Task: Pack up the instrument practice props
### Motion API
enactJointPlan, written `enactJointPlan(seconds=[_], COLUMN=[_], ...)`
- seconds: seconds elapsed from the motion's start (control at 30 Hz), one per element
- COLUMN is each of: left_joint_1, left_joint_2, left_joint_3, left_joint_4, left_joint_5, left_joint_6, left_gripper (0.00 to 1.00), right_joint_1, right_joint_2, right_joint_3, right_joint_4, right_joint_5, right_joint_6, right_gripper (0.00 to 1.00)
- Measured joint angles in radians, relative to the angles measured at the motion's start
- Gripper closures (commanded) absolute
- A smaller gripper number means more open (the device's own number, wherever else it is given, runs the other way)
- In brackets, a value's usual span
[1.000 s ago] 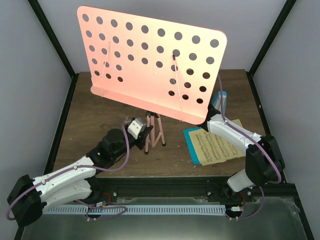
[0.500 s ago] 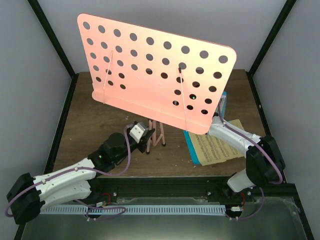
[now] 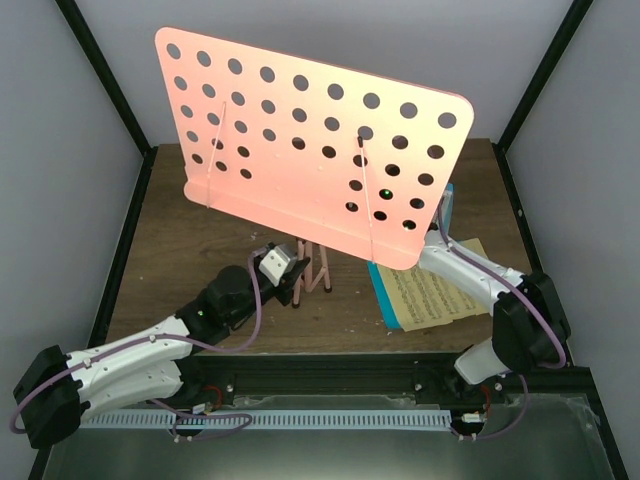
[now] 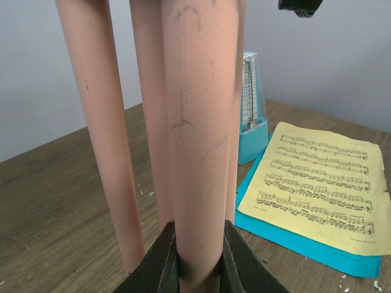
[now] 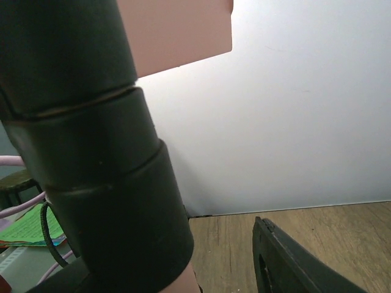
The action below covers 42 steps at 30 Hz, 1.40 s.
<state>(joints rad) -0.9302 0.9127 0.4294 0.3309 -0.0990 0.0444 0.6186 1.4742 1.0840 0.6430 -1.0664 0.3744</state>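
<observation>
The salmon-pink music stand's hole-punched desk [image 3: 310, 150] fills the middle of the top view, above its folded tripod legs [image 3: 312, 270]. My left gripper [image 4: 200, 256] is shut on one pink leg [image 4: 198, 122] low down. My right gripper [image 5: 220, 262] is open beside the stand's black collar [image 5: 91, 159], with table showing between the collar and one finger [image 5: 293, 262]. From above it is hidden behind the desk's lower edge. The yellow sheet [image 3: 435, 295] lies on the blue sheet [image 3: 385, 290] at the right. The blue metronome [image 4: 250, 122] stands behind them.
My right arm [image 3: 470, 275] reaches over the music sheets. Black frame posts [image 3: 110, 90] and pale walls close in the wooden table [image 3: 180, 230] on three sides. A metal rail [image 3: 330, 420] runs along the near edge by the arm bases.
The desk has swung, its right side now lower and further right. My left gripper has drawn slightly nearer with the leg. The right gripper's jaws have opened.
</observation>
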Motion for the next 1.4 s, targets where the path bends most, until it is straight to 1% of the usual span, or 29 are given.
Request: enactJointPlan(seconds=[0.13,0.27,0.3,0.43,0.53,0.6,0.7,0.73,0.8,0.83,0.9,0.93,1.0,1.07,1.17,1.23,1.27,1.4], left_joint_1=[0.000,0.000,0.000,0.000,0.000,0.000,0.000,0.000,-0.002,-0.001,0.000,-0.001,-0.001,0.000,0.000,0.000,0.001,0.016], left_joint_2=[0.000,0.000,0.000,0.000,0.000,0.000,0.001,0.001,0.000,0.001,-0.001,-0.004,-0.016,-0.044,-0.116,-0.169,-0.186,-0.208], left_joint_3=[0.000,0.001,0.002,0.002,0.003,0.004,0.008,0.009,0.014,0.020,0.027,0.032,0.032,0.032,0.033,0.035,0.036,0.049], left_joint_4=[-0.002,-0.003,-0.003,-0.004,-0.006,-0.008,-0.013,-0.015,-0.022,-0.033,-0.053,-0.081,-0.137,-0.191,-0.246,-0.275,-0.285,-0.303], left_joint_5=[-0.003,-0.004,-0.004,-0.005,-0.006,-0.007,-0.010,-0.010,-0.009,-0.010,-0.012,-0.012,-0.016,-0.019,-0.025,-0.029,-0.029,-0.011], left_joint_6=[-0.005,-0.006,-0.006,-0.007,-0.010,-0.010,-0.014,-0.016,-0.029,-0.030,-0.030,-0.035,-0.041,-0.051,-0.092,-0.125,-0.135,-0.188], left_gripper=[1.00,1.00,1.00,1.00,1.00,1.00,1.00,0.98,0.85,0.77,0.61,0.51,0.36,0.24,0.09,0.02,0.01,0.00], right_joint_1=[0.000,0.000,0.000,-0.002,-0.002,-0.002,-0.002,-0.002,-0.002,-0.004,-0.005,-0.005,-0.005,-0.005,-0.005,-0.005,-0.005,-0.005], right_joint_2=[0.000,-0.011,-0.018,-0.026,-0.027,-0.027,-0.027,-0.027,-0.026,-0.026,-0.026,-0.026,-0.026,-0.026,-0.030,-0.035,-0.039,-0.042], right_joint_3=[0.008,0.035,0.038,0.038,0.042,0.043,0.047,0.047,0.047,0.047,0.047,0.047,0.047,0.046,0.040,0.031,0.027,0.025], right_joint_4=[-0.014,-0.013,-0.012,-0.026,-0.034,-0.038,-0.044,-0.037,-0.040,-0.041,-0.042,-0.043,-0.044,-0.043,-0.039,-0.031,-0.028,-0.028], right_joint_5=[-0.003,-0.003,-0.005,-0.010,-0.009,-0.008,-0.012,-0.004,0.001,0.003,0.005,0.006,0.006,0.008,0.015,0.020,0.023,0.026], right_joint_6=[0.002,0.002,0.001,-0.001,-0.003,-0.006,-0.014,-0.047,-0.055,-0.056,-0.056,-0.057,-0.061,-0.063,-0.064,-0.063,-0.063,-0.060], right_gripper=[0.45,0.43,0.44,0.55,0.56,0.66,0.84,0.90,0.98,0.99,0.99,0.99,0.99,0.99,0.99,0.99,0.99,0.99])
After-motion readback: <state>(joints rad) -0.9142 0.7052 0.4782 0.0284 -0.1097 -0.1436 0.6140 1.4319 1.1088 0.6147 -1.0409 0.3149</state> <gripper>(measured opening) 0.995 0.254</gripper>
